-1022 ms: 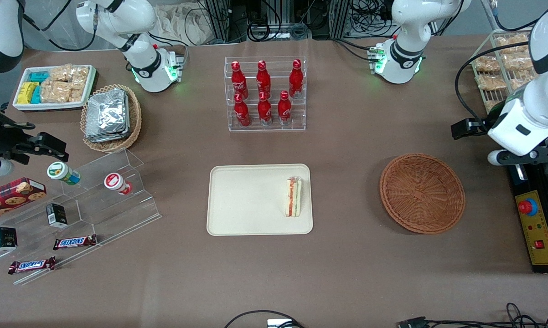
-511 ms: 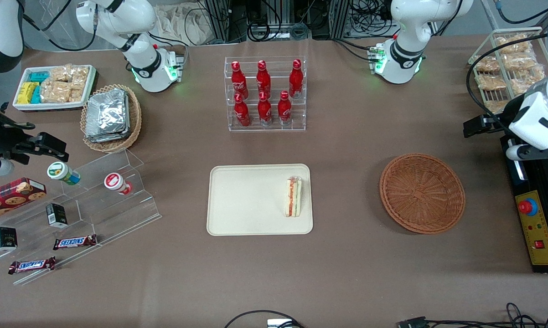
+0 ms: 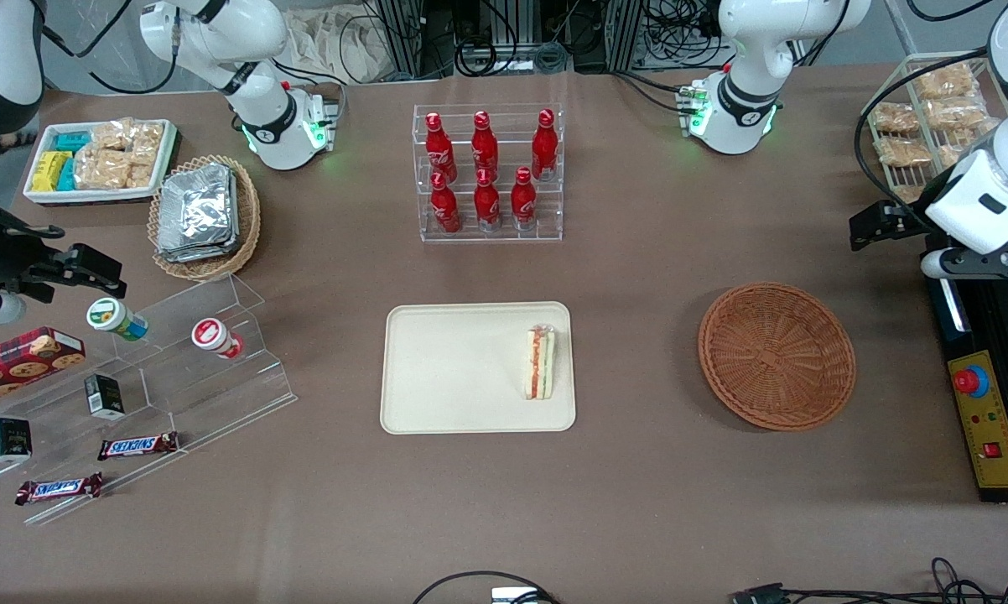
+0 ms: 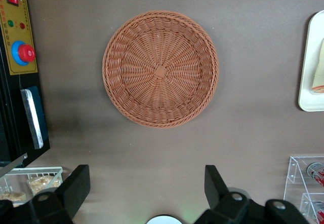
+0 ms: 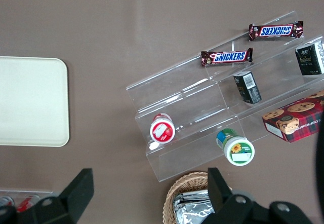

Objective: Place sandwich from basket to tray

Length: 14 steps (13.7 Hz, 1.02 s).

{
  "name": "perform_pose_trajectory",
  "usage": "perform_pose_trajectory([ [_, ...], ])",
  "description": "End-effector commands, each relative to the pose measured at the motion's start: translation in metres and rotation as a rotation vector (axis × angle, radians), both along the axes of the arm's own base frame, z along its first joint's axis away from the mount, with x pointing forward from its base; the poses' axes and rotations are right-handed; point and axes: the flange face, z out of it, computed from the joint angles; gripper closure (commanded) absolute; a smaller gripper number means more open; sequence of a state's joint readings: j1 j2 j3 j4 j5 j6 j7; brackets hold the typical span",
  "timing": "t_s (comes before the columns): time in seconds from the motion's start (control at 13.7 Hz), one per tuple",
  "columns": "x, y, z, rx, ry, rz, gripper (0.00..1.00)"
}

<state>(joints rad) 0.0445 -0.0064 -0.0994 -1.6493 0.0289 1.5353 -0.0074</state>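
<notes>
Lying on the flat rectangular cream-beige tray (image 3: 454, 369), the small triangular wedge of pale bread in clear wrap, the sandwich (image 3: 541, 362), rested close against the tray's short rim at the working arm's end, its red and green filling stripes turned upward. The tray serves as the landmark for everything else. Toward the working arm's end of the table from the tray sat the round reddish-brown woven wicker basket (image 3: 776, 356), well apart from the tray, with only its own weave showing inside (the wrist camera looked straight down into its bowl (image 4: 160, 75)). Farther from the front camera than the tray stood a clear acrylic rack of red bottles (image 3: 488, 174), six bottles in two rows. Toward the parked arm's end from the tray lay a clear stepped display stand (image 3: 160, 369) with small jars, boxes and chocolate bars on its steps.

The left arm's gripper (image 4: 147, 188) hung high above the table at the working arm's edge, well apart from the tray and not over the basket, which lay between the two. Its two dark fingers (image 4: 76, 186) stood wide apart with nothing between them, released. In the front view a dark finger could plainly be made out, sticking out beside the arm's white wrist. A yellow control box with a red button (image 3: 971, 381) lay near the basket, at the table's edge.
</notes>
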Motion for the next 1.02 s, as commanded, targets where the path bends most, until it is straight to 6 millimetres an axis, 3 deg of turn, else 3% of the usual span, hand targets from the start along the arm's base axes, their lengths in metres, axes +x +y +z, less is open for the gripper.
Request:
perform_pose_trajectory([
  [0.0, -0.0021, 0.0055, 0.0050, 0.004, -0.019, -0.027, 0.00],
  [0.95, 0.0015, 0.0132, -0.0042, -0.011, -0.005, -0.006, 0.00],
])
